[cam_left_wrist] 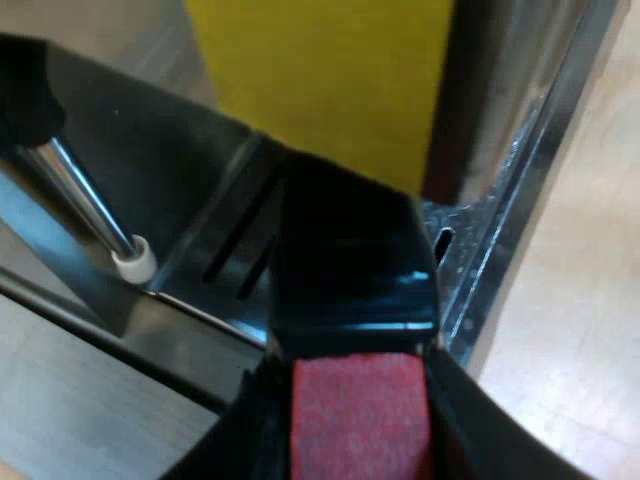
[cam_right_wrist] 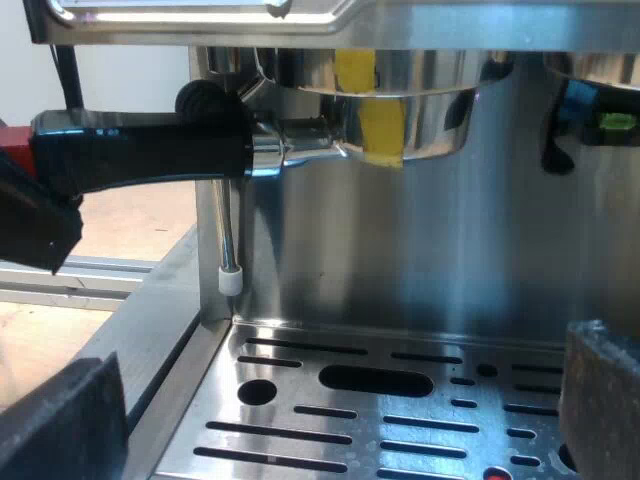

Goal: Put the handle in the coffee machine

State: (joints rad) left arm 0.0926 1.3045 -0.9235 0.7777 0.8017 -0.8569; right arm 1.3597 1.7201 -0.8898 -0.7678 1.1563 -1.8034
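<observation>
The metal holder [cam_right_wrist: 400, 125] sits up against the round collar under the espresso machine [cam_right_wrist: 430, 250] front. Its dark handle [cam_right_wrist: 140, 150] sticks out level to the side. Whether it is locked in, I cannot tell. The handle's red end [cam_left_wrist: 360, 420] lies inside the left gripper [cam_left_wrist: 360, 400], whose black fingers [cam_left_wrist: 462, 420] are closed on either side of it, so this hand grips the handle at its outer end.

Just beyond the handle hangs the thin metal steam wand [cam_right_wrist: 227, 220], upright, with its white tip [cam_right_wrist: 230, 280] above the corner of the slotted drip tray [cam_right_wrist: 400, 400]. A yellow patch [cam_right_wrist: 368, 105] shows on the shiny metal at the collar.

The right gripper [cam_right_wrist: 335, 400] hovers low over the drip tray and faces the machine's front, below the holder and well apart from it. Its two fingers stand wide apart with nothing between them. A light wooden table top [cam_left_wrist: 570, 330] lies beside the machine's base.
</observation>
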